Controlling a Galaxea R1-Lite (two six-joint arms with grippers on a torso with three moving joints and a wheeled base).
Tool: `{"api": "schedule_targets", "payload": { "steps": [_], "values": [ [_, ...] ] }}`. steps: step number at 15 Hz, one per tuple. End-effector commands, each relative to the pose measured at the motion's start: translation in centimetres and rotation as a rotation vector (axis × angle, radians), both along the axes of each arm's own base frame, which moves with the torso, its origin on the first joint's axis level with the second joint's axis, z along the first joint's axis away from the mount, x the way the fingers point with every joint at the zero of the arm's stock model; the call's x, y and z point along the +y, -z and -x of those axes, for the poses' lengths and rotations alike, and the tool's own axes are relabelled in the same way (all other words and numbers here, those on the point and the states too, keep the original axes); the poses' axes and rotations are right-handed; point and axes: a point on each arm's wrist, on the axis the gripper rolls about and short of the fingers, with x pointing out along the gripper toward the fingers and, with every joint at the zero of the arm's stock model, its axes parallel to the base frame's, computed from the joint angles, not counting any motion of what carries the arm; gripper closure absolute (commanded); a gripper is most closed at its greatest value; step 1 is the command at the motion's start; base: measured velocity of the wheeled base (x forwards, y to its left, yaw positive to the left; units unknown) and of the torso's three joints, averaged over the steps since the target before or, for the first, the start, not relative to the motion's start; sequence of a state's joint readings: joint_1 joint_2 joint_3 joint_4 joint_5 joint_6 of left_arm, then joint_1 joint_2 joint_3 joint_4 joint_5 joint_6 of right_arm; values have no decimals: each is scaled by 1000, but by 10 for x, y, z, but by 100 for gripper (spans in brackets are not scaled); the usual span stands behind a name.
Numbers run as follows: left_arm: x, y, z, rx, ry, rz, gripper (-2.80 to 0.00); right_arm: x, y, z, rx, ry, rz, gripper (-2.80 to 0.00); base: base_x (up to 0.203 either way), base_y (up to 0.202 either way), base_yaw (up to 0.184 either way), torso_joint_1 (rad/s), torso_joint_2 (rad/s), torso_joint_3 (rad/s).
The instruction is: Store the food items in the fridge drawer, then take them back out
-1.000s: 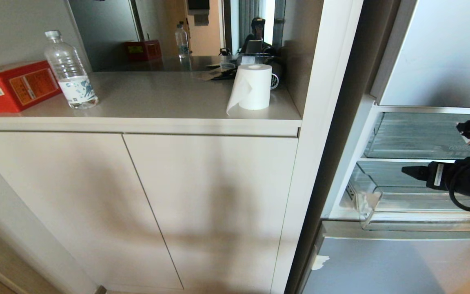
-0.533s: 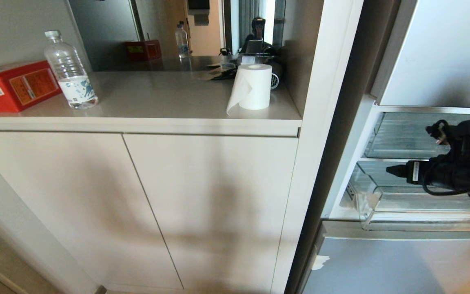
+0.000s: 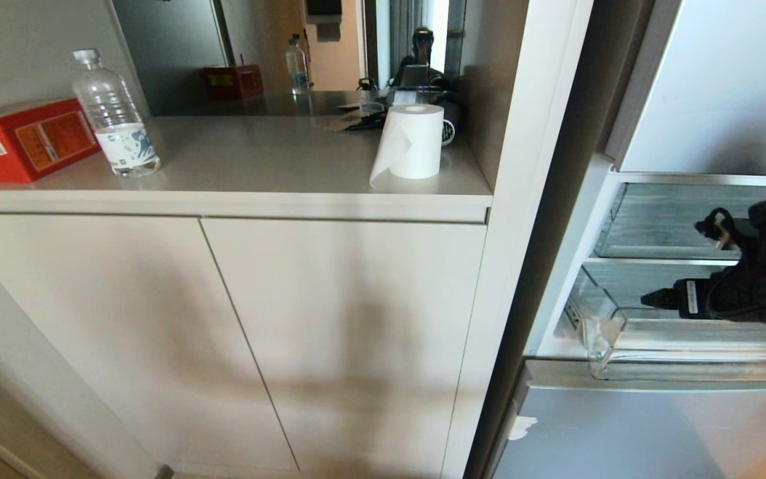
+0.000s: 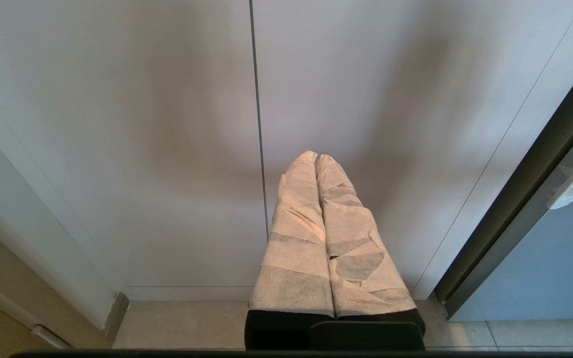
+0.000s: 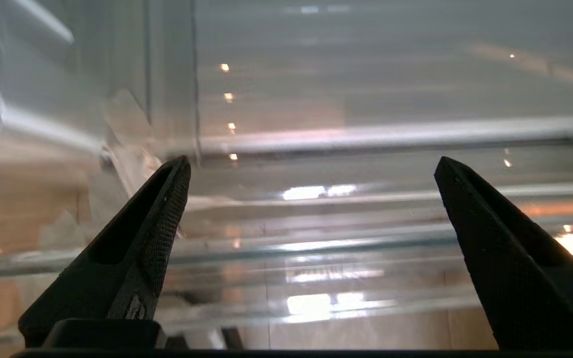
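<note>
Head view: nearest, a pale cabinet [image 3: 223, 332] with two flat doors is seen below a grey counter [image 3: 256, 159]. To the right, the grey lower door of the fridge [image 3: 655, 432] is shut. Just above it, the clear fridge drawer [image 3: 622, 342] is seen in its slot, its near left corner rounded. The right arm's dark wrist and cabling [image 3: 755, 279] are seen entering from the right edge, over the drawer. A second clear bin [image 3: 662, 223] is shelved above the drawer. No food item can be made out in any view.

On the counter, a white paper roll [image 3: 415, 141] stands upright near the right front edge, a loose sheet hanging at its left. A clear water bottle [image 3: 114, 116] stands near the left front edge, just beside a red box [image 3: 24, 140] at the far left. Further back, a mirrored panel [image 3: 276, 60] is seen.

Right wrist view: the right gripper [image 5: 311, 169] is held released, its two black fingers [image 5: 157, 219] wide apart, nothing between them, with the drawer's clear walls and ribbed floor ahead.

Left wrist view: the left gripper [image 4: 316, 158] is seen clenched, its cloth-wrapped fingers [image 4: 299, 228] pressed together, parked low before the cabinet doors, near the floor [image 4: 187, 323].
</note>
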State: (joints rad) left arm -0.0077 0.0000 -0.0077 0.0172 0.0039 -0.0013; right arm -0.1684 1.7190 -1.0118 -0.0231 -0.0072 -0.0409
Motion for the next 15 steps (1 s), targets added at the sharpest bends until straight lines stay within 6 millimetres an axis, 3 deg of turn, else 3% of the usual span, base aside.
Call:
{"api": "schedule_targets", "payload": {
  "steps": [1, 6, 10, 15],
  "values": [
    [0, 0, 0, 3, -1, 0, 0, -1, -15, 14, 8, 11, 0, -280, 0, 0, 0, 0, 0, 0],
    [0, 0, 0, 2, -1, 0, 0, -2, -29, 54, 140, 12, 11, -280, 0, 0, 0, 0, 0, 0],
    [0, 0, 0, 3, -1, 0, 0, -4, -27, 44, 146, 11, 9, -280, 0, 0, 0, 0, 0, 0],
    [0, 0, 0, 1, -1, 0, 0, -4, -22, 58, 233, 5, 4, -280, 0, 0, 0, 0, 0, 0]
  ]
}}
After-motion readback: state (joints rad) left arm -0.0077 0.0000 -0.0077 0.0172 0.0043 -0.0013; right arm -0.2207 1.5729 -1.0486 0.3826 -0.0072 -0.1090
